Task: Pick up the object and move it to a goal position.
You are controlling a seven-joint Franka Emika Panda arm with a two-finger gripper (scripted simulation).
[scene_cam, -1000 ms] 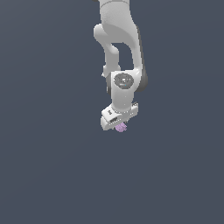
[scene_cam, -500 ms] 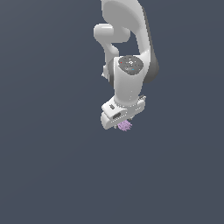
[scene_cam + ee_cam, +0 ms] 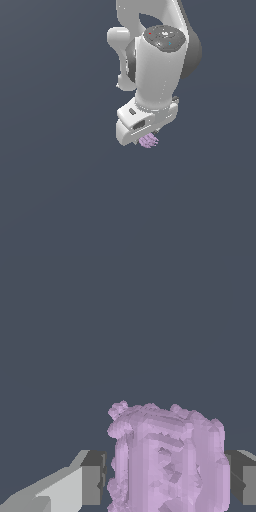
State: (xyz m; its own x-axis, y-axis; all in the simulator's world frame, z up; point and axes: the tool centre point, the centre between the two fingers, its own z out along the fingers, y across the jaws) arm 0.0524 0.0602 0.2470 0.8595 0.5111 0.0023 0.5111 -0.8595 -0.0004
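The fingers [image 3: 92, 478] close from either side on the object [image 3: 167, 458], holding it. The white gripper [image 3: 146, 131] is far larger; the object [image 3: 149, 142] protrudes at its 5 o'clock, a pale lilac lump, ribbed and bumpy.

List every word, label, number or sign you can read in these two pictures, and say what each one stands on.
None: no readable text in either view.
The arm's end cap carries small red and blue dots, not letters.
The gripper, the object and the fingers are bare.
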